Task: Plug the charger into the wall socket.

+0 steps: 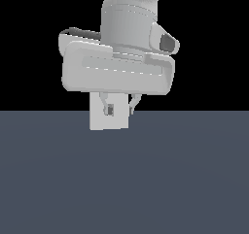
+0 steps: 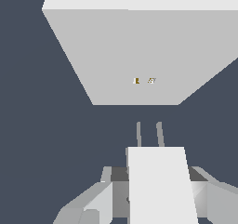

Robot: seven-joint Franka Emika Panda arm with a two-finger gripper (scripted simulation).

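floor: a flat, plain slate-blue matte ground plane filled the lower half of the exterior view.
backdrop: a featureless black void sat above a straight horizon.
light: even and soft.

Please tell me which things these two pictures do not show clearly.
- Exterior view: the charger is hidden by the gripper; the wall socket is half covered by it.
- Wrist view: the wall socket is cut by the frame edges; the charger covers the fingertips' contact.
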